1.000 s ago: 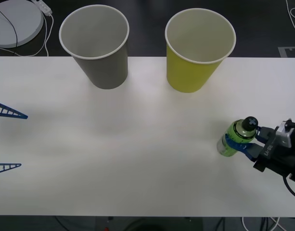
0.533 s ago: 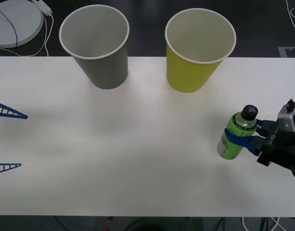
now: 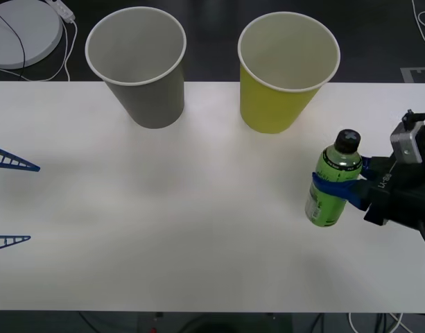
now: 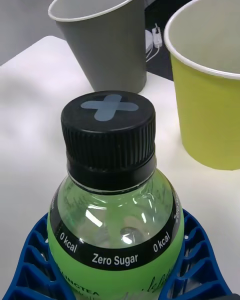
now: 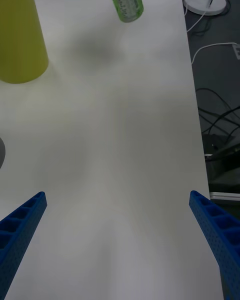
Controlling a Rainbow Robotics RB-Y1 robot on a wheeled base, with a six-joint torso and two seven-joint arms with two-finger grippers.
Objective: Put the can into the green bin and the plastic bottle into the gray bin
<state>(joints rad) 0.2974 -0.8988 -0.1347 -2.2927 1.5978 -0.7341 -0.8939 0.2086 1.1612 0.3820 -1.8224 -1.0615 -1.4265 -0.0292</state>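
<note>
Front view: plastic bottle (image 3: 333, 187) is clamped upright in right gripper (image 3: 335, 189) beside green bin (image 3: 285, 69), likely for carrying to gray bin (image 3: 139, 66); left gripper (image 3: 12, 203) is parked, fingers apart.

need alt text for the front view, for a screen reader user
The right gripper holds the plastic bottle upright at the right side of the white table, its blue fingers closed around the bottle's middle. The gray bin and the green bin stand at the far edge, gray to the left. The open left gripper waits at the left edge.
</note>
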